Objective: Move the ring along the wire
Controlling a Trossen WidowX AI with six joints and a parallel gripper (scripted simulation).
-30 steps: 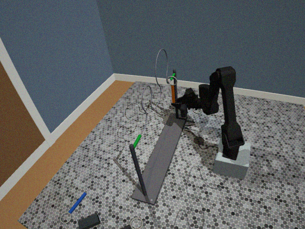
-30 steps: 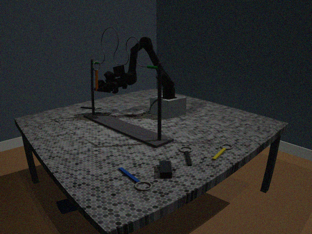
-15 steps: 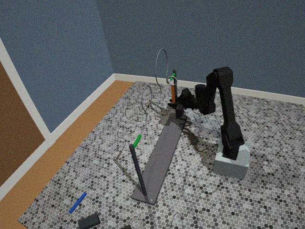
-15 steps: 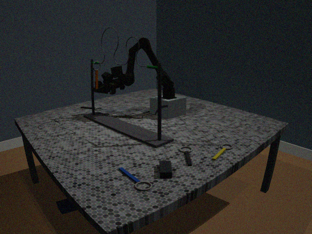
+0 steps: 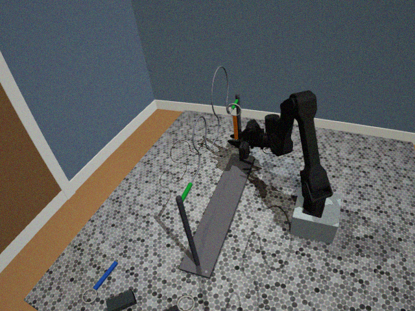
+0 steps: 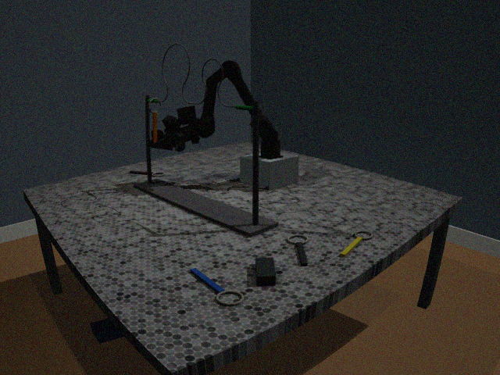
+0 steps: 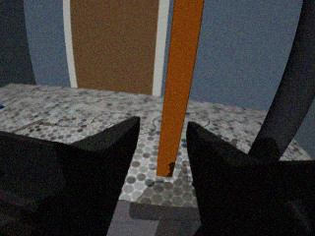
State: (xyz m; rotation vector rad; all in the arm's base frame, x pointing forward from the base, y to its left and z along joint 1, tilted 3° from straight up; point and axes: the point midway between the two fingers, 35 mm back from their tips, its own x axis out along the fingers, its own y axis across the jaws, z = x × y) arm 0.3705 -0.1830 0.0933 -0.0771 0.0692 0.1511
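Note:
The orange handle (image 5: 235, 127) (image 6: 155, 128) (image 7: 179, 84) hangs straight down from its ring (image 5: 240, 112) on the green part (image 5: 235, 102) by the far post (image 5: 238, 122) (image 6: 148, 161) (image 7: 290, 93). My gripper (image 5: 231, 138) (image 6: 152, 143) (image 7: 163, 125) is part open, with its fingers on either side of the handle's lower end. In the wrist view, gaps show on both sides of the handle. The post stands right of the handle there. The other green part (image 5: 186, 192) (image 6: 244, 107) is by the near post (image 5: 188, 232) (image 6: 255, 169).
The thin grey wire (image 5: 212, 87) (image 6: 162, 70) loops up and down between the posts, above the base board (image 5: 218, 214) (image 6: 201, 207). A blue-handled ring tool (image 5: 105, 276) (image 6: 205, 279), a dark block (image 5: 120, 300) (image 6: 265, 270) and a yellow-handled ring tool (image 6: 350, 246) lie on the table.

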